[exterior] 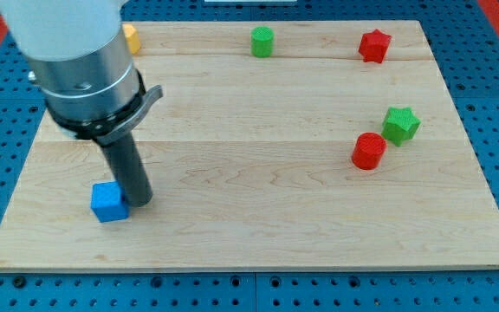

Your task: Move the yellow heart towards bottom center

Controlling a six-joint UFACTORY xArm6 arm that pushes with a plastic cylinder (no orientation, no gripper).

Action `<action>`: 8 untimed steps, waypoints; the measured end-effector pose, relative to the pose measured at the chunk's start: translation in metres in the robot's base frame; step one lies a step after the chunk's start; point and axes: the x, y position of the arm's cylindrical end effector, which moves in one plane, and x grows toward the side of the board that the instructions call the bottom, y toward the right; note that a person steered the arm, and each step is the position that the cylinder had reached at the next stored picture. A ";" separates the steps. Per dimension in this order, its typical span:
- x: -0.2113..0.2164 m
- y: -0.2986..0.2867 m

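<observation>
The yellow block shows only as a small edge at the view's top left, mostly hidden behind the arm's grey body; its shape cannot be made out. My tip rests on the board at the lower left, touching the right side of a blue cube. The tip is far below the yellow block.
A green cylinder and a red star sit along the top edge. A green star and a red cylinder sit close together at the right. The wooden board lies on a blue perforated table.
</observation>
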 end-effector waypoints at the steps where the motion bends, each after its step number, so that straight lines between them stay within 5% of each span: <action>1: 0.012 -0.028; 4: -0.041 -0.017; 8: -0.219 0.038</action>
